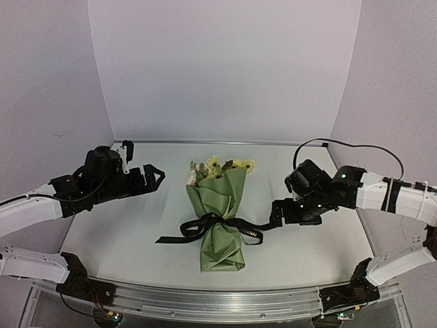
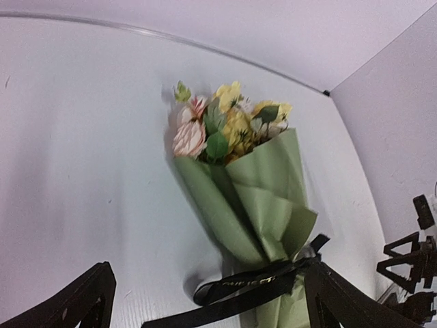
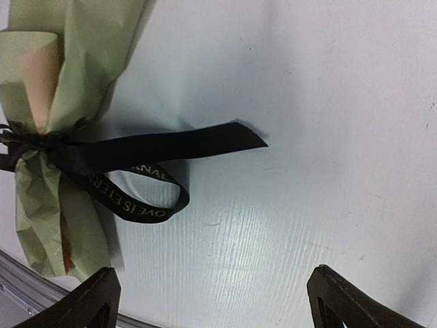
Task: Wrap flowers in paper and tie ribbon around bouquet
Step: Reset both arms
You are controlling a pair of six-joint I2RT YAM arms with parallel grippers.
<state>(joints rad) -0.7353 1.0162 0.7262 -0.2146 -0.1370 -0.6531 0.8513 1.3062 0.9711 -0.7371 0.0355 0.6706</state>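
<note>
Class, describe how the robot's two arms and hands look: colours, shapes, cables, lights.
The left arm and right arm have white tube-like links joined by bulky black joints. The left hand and right hand are black, with two fingers built as open triangular frames. A thin black cable arcs over the right arm, which shows small green lights.

The bouquet (image 2: 263,198) lies on the white table (image 2: 82,171), black ribbon (image 2: 246,287) (lettered) tied round its waist.

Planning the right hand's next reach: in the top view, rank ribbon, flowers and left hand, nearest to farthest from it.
1. Ribbon, tail just left of the right hand.
2. Flowers, farther back and left.
3. Left hand, far left.
</note>
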